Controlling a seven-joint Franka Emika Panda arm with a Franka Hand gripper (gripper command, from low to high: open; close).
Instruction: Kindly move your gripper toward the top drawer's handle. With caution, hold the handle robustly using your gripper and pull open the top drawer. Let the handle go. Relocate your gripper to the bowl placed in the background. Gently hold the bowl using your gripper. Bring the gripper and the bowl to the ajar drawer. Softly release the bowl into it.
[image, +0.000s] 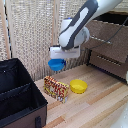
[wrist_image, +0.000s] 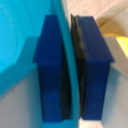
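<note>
My gripper (image: 57, 60) is shut on the rim of the blue bowl (image: 56, 64) and holds it in the air above the back of the wooden table (image: 95, 107). In the wrist view the dark blue fingers (wrist_image: 95, 70) clamp the thin rim of the bowl (wrist_image: 20, 45), one inside and one outside. The brown cabinet stands at the exterior view's right. Its top drawer (image: 111, 46) looks pulled out, with the silver handle (image: 98, 39) across its front. The bowl is well to the exterior view's left of the drawer.
A yellow bowl (image: 78, 86) sits on the table and shows in the wrist view (wrist_image: 123, 44). A colourful snack box (image: 56, 88) stands beside it. A black open bin (image: 20, 95) fills the exterior view's left front. A lower drawer (image: 107, 62) sits under the top one.
</note>
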